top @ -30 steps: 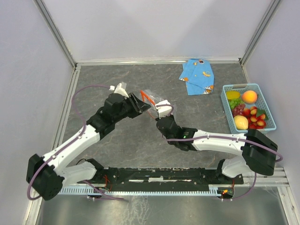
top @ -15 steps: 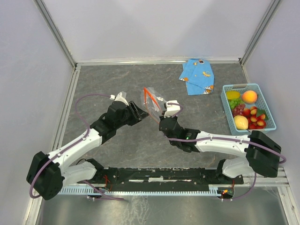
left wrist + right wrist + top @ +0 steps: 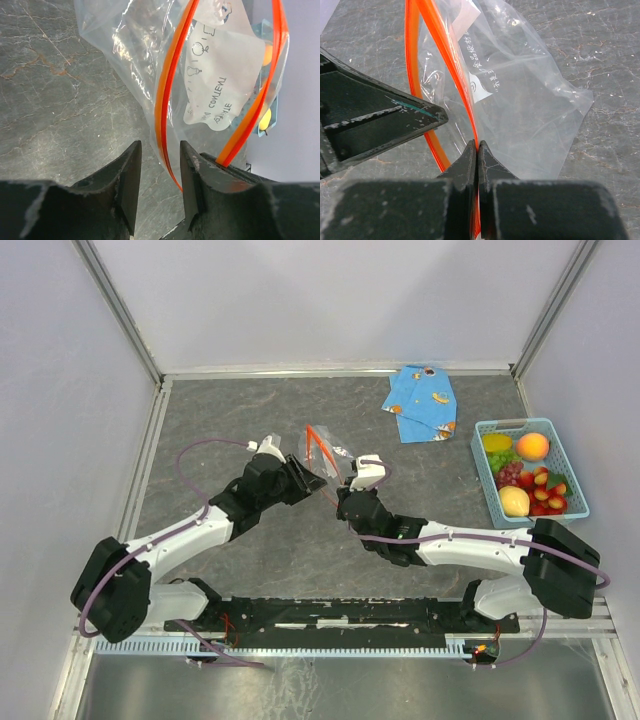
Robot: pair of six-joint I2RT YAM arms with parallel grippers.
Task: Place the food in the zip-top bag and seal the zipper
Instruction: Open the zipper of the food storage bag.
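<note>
The clear zip-top bag (image 3: 325, 453) hangs above the table between my two grippers, its mouth spread open. My right gripper (image 3: 350, 480) is shut on one side of the orange-red zipper (image 3: 445, 55), and the bag (image 3: 530, 115) hangs beyond its closed tips (image 3: 477, 147). My left gripper (image 3: 305, 475) is open, and the other zipper strip (image 3: 167, 90) runs between its parted jaws (image 3: 160, 150) without being pinched. The food lies in the basket: peach (image 3: 533, 446), lemon (image 3: 496, 442), apple (image 3: 514, 501), grapes (image 3: 508, 468), strawberries (image 3: 546, 492).
The light-blue slotted basket (image 3: 482, 430) stands at the right edge of the table. A folded blue patterned cloth (image 3: 423, 403) lies at the back right. Grey walls enclose the table on three sides.
My left gripper has moved down and slightly nearer, up to the bag's mouth. The bag has shifted a little right, and the right gripper still holds it.
</note>
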